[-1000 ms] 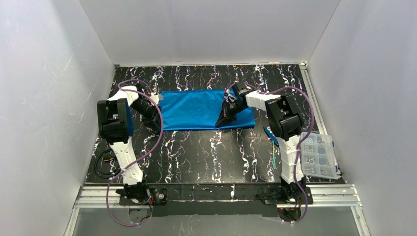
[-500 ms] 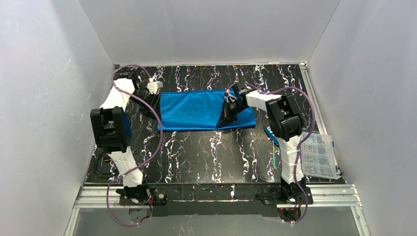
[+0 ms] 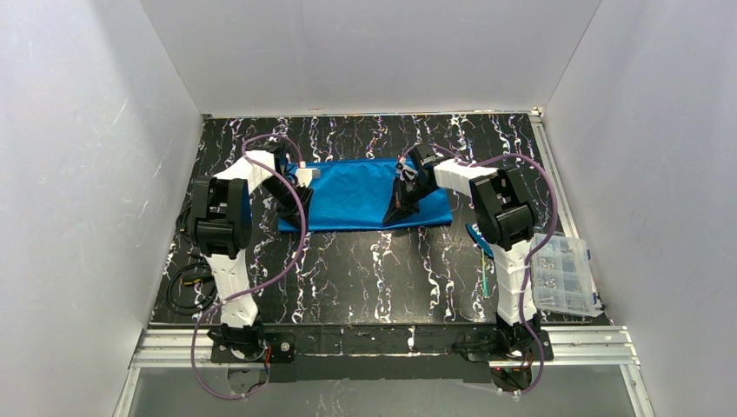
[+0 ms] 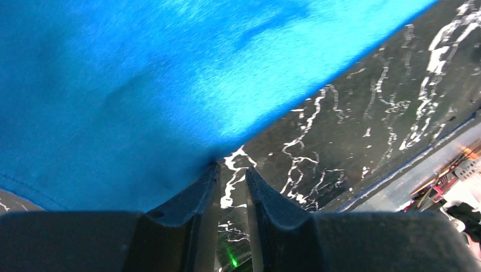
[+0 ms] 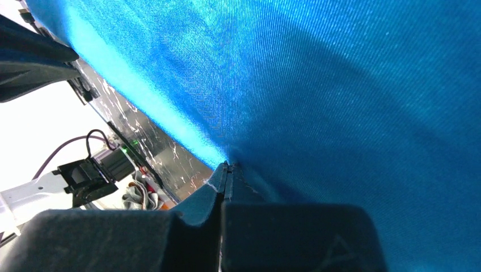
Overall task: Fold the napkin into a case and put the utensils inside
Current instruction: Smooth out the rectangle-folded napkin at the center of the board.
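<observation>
Wrist view, right gripper (image 5: 228, 165): jaws pressed together, a small fold of the napkin (image 5: 340, 85) pinched at the tips. Blue cloth fills the view ahead of the pinch and to its right.

Wrist view, left gripper (image 4: 231, 169): jaws a narrow slot apart, nothing between them, marbled table (image 4: 351, 130) showing through the slot. Tips sit at the napkin's edge; cloth begins at one fingertip and runs off ahead and to the left.

Overhead: napkin lies as a wide flat band between the two grippers, the left gripper at its near left corner, the right gripper on its near right part.

Further out: utensils (image 3: 484, 274) on the table to the right of the right gripper and nearer the front, just beside that arm's lower link, apart from the napkin. Clear parts box (image 3: 565, 276) beyond that arm, at the table's right edge
</observation>
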